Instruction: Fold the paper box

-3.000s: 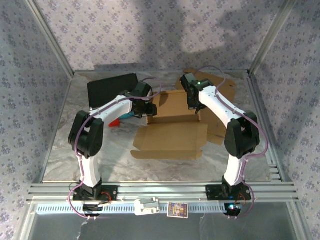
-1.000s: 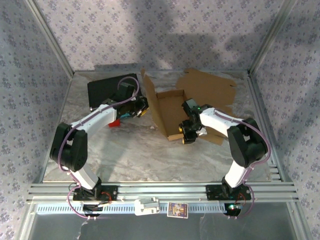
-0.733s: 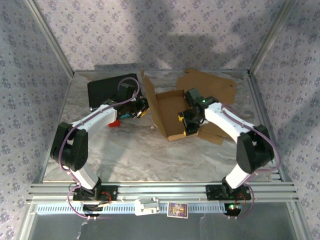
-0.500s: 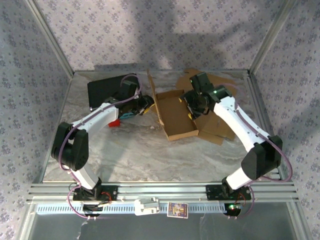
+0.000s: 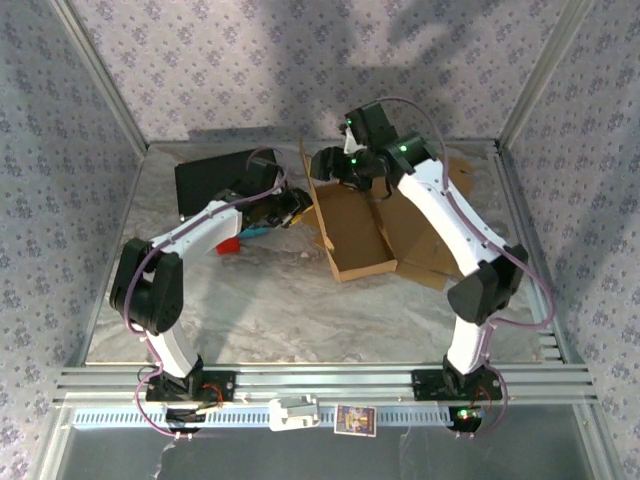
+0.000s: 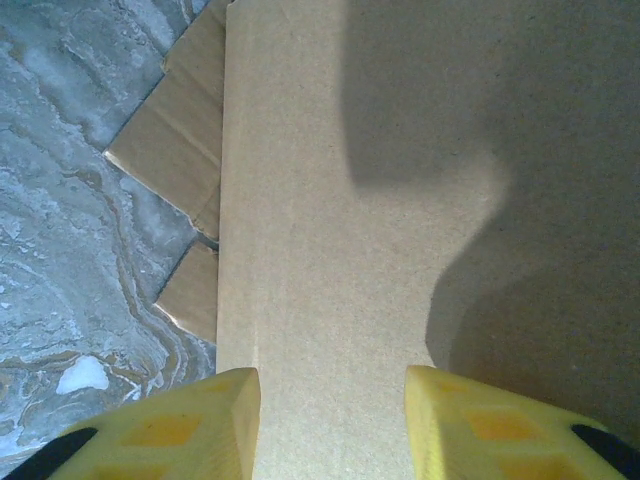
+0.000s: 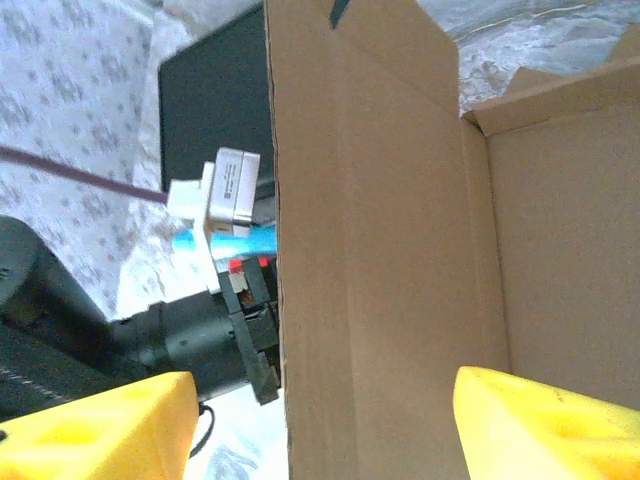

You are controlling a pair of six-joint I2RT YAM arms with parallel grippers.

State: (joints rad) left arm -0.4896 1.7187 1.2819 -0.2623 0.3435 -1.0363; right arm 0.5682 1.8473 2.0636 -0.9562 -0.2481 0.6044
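Note:
The brown paper box (image 5: 357, 228) lies open mid-table, its left wall (image 5: 316, 195) standing upright. My left gripper (image 5: 297, 207) is open against the outer face of that wall; in the left wrist view the yellow fingers (image 6: 232, 425) frame plain cardboard (image 6: 330, 200), and contact cannot be judged. My right gripper (image 5: 330, 166) hovers open at the far top end of the same wall. In the right wrist view its gripper (image 7: 320, 430) straddles the wall's edge (image 7: 370, 250), one finger outside and one over the box's inside (image 7: 570, 250).
A black flat object (image 5: 222, 177) lies at the back left, with a red piece (image 5: 230, 245) and a blue piece (image 5: 256, 231) under the left arm. More flat cardboard (image 5: 430, 235) spreads to the right of the box. A card (image 5: 355, 420) sits on the front rail.
The right arm swung from the box's near right side up and back to the top of the left wall. The left gripper stayed at the wall's outer face.

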